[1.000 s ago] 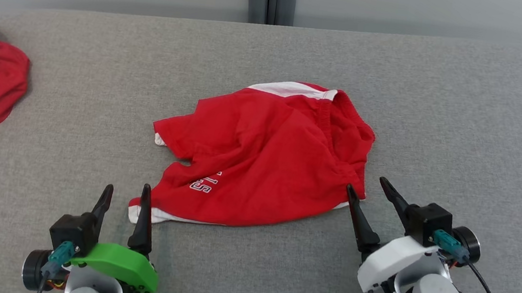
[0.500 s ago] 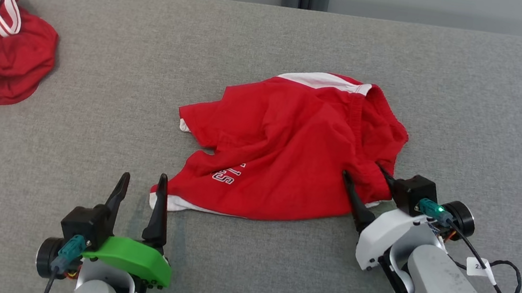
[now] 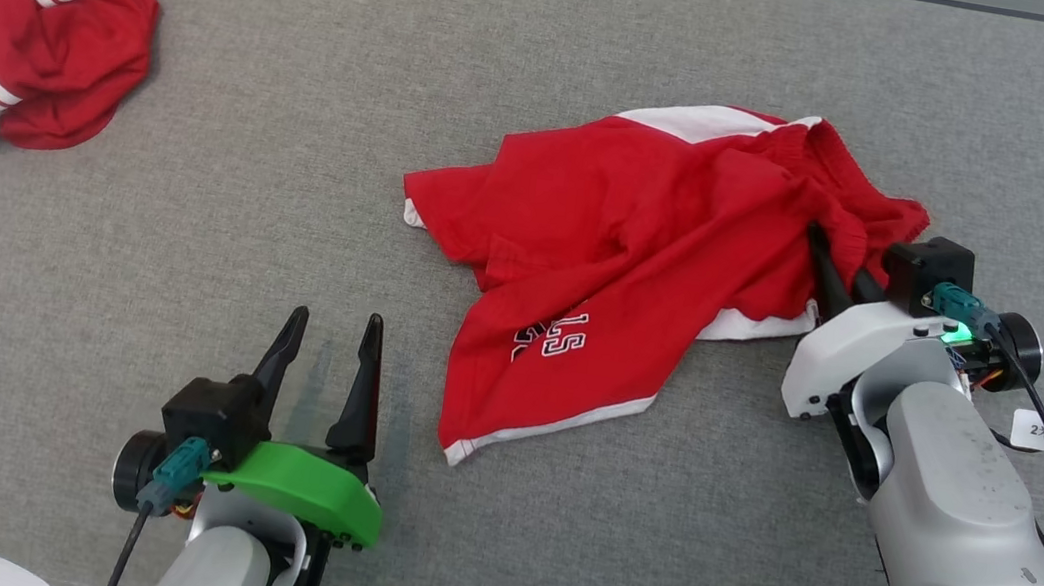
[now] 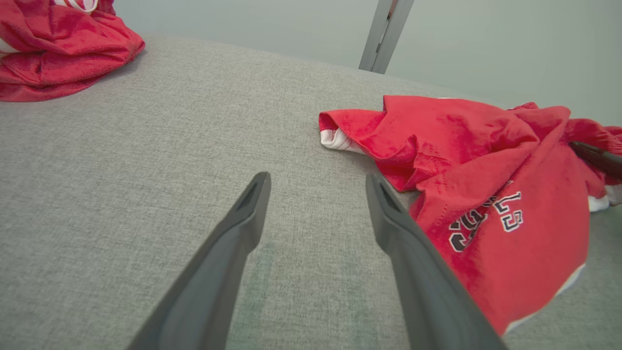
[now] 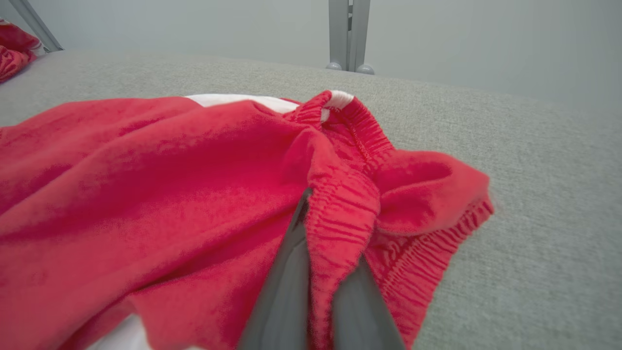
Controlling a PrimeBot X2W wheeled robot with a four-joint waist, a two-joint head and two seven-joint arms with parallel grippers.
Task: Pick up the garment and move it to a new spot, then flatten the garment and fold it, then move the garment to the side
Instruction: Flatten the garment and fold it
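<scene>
A second ago my right gripper (image 3: 821,247) stood spread just beside the garment (image 3: 633,217); now its fingers are pressed together, pinching the gathered red edge at centre right of the head view, and the cloth is drawn into folds toward that grip. That grip is just starting to open again, with the cloth still on the table. My left gripper (image 3: 337,319) waits spread and empty at lower left. A bunched red cloth with striped trim (image 3: 44,18) lies well apart at upper left, and the grey padded surface (image 3: 242,196) between offers room.

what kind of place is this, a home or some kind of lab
Probably a robot test lab: a wide grey fabric-covered table, a bare pale wall with a metal post behind, and a red garment laid out.
</scene>
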